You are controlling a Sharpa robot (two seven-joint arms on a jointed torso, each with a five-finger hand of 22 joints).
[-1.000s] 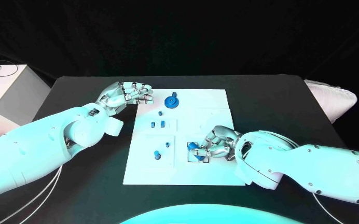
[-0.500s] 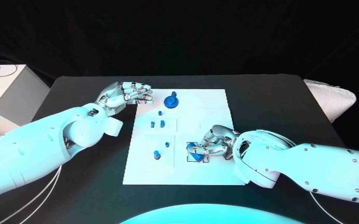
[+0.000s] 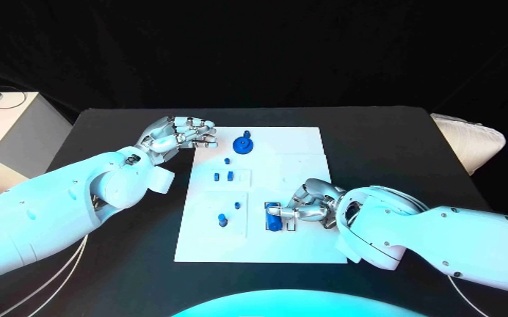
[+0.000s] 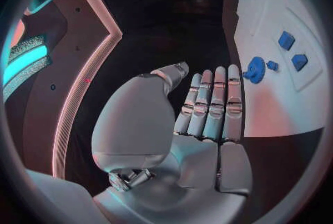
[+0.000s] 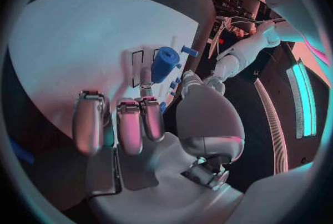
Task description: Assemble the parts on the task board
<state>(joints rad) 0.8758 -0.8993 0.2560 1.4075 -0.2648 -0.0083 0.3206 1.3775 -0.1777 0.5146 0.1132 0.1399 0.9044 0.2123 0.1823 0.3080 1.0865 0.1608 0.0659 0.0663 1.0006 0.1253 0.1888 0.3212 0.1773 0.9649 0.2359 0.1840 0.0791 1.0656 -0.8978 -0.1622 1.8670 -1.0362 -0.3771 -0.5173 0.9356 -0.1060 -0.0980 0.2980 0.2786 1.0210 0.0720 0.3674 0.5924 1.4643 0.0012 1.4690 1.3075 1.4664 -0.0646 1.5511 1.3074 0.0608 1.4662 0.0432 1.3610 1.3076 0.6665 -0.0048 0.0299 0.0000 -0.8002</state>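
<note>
right robot hand (image 3: 307,210) nudges blue cylinder part (image 5: 164,63) | left robot hand (image 3: 182,133) empty, fingers straight

Black table (image 3: 402,155), perhaps a white box (image 3: 23,130)

A black table (image 3: 127,273) carries the load. A white task board (image 3: 302,247) lies flat at the table's centre, long side running away from the robot. To the robot's left, a pale box (image 3: 23,130) stands just beside the table edge; contact cannot be determined. At the far right corner, a white padded item (image 3: 471,141) adjoins the table edge.
</note>
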